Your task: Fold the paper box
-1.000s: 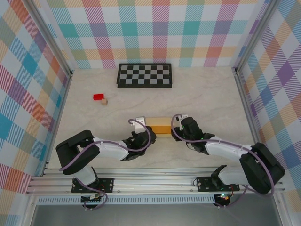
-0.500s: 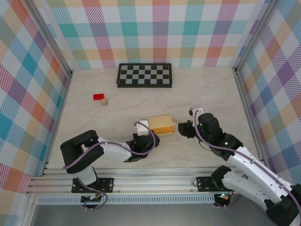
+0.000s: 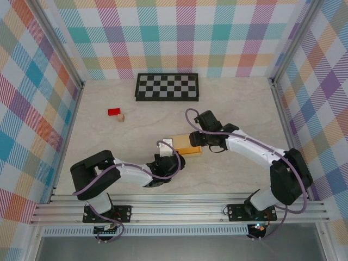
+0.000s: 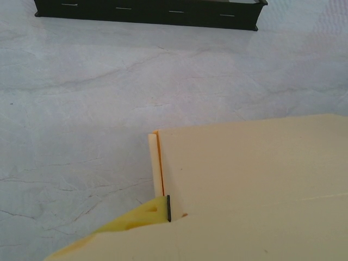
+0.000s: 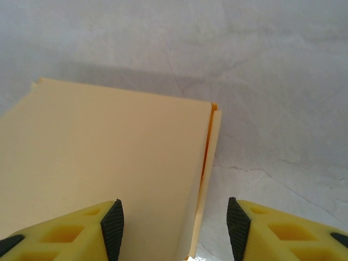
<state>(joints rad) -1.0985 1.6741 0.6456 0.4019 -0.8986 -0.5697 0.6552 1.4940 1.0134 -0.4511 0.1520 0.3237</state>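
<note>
Two pairs of fingers worked the paper box [image 3: 186, 145] near the middle of the bench [image 3: 239, 109]: my left fingers [image 4: 138, 216] clamped its edge, my right fingers [image 5: 255, 234] stood apart, straddling another edge

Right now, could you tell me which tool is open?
The right tool, pads apart over the paper box; the left tool is clamped shut on it.

From above and behind the near edge, down on the whole worktop [image 3: 239, 109]; left wrist low, facing the far checkerboard [image 4: 147, 8]; right wrist steeply downward; both close on the paper box [image 5: 109, 163], shared by all
</note>
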